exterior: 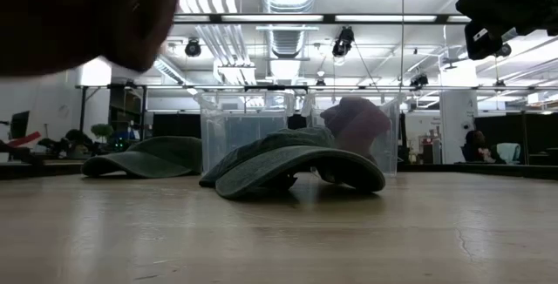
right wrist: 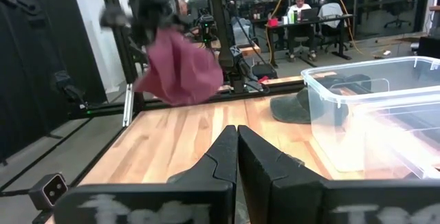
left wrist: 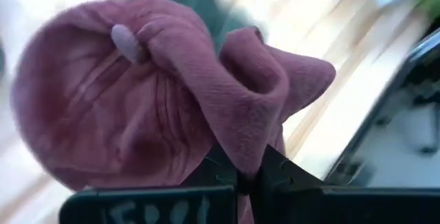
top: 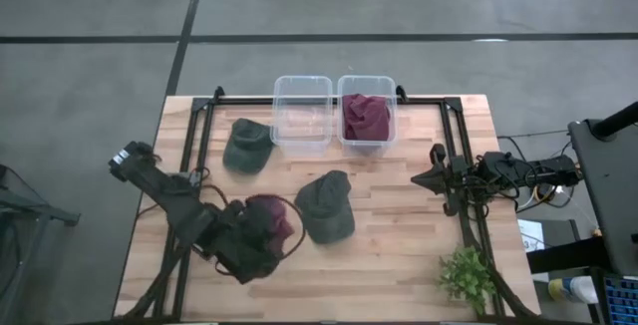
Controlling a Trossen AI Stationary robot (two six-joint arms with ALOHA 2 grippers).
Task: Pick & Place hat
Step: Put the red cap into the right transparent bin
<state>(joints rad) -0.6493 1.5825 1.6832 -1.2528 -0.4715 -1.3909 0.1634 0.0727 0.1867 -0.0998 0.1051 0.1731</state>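
Note:
My left gripper (top: 257, 237) stands over the table's near left part, shut on a maroon hat (top: 271, 219). The hat shows lifted at the low view's upper left (exterior: 83, 14) and hangs in the right wrist view (right wrist: 180, 69). Two green hats lie brim-down on the wood: one mid-table (top: 327, 205), one near the far left (top: 247, 146). Two clear bins stand at the far edge; the left one (top: 302, 113) is bare and the right one (top: 366, 116) holds another maroon hat. My right gripper (top: 417, 178) waits shut at the table's right side. My left gripper pinches a bunched fold of the maroon hat's crown cloth (left wrist: 240, 141) between its two fingers (left wrist: 278, 172). The crown with its top button (left wrist: 127, 42) bulges out beyond the fingertips. The hat is lifted clear of the table and hangs slack below the gripper (right wrist: 180, 69).
A black frame rail (top: 464, 156) runs along the far edge and both sides of the table. A small green plant (top: 467, 275) stands at the near right corner. Bare wood lies between the mid-table green hat and the right arm.

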